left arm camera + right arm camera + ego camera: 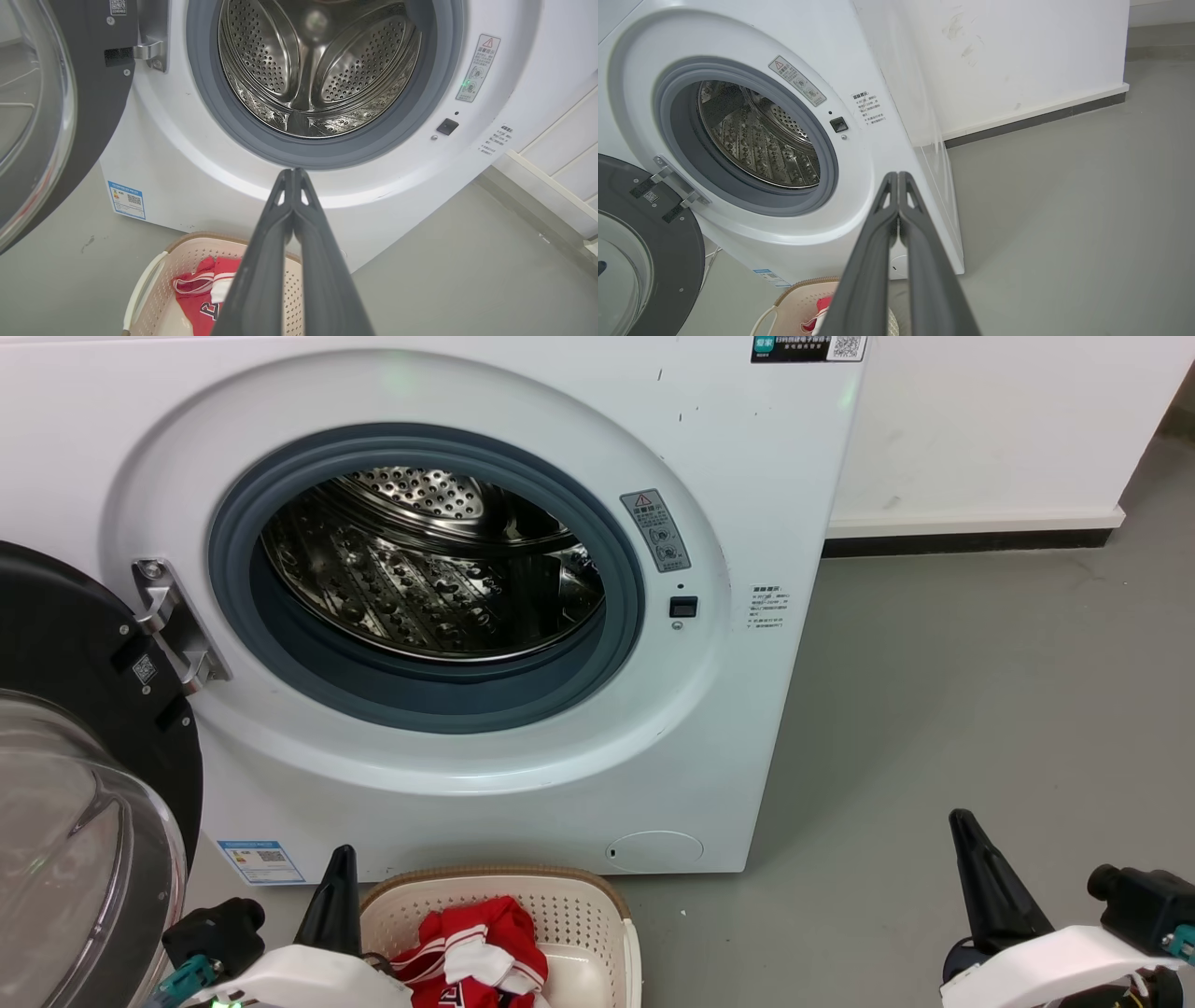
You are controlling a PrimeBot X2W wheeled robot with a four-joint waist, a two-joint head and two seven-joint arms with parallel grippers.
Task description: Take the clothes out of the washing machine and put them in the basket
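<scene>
**Clothes lying in basket below the open washer**

Red clothes (471, 947) with white trim are lying crumpled in the basket (583, 905), bunching toward its left side. Black-and-white lettering is showing on one piece in the left wrist view. The heap is pointing no clear way, and I cannot tell its long axis.

The basket is sitting on the floor (980, 709) just before the washing machine (485, 793), under the porthole. The door (75, 635) is hanging open at the left, its glass bulging toward the camera. The drum (420, 588) is facing the robot, its perforated steel gleaming.

Left claw (343, 859) is hovering at the basket's left rim, clenched and gripping nothing. Right claw (962, 823) is hanging over grey floor well right of the basket, also clenched on nothing.

A white wall (1008, 420) with dark skirting is running behind.
</scene>
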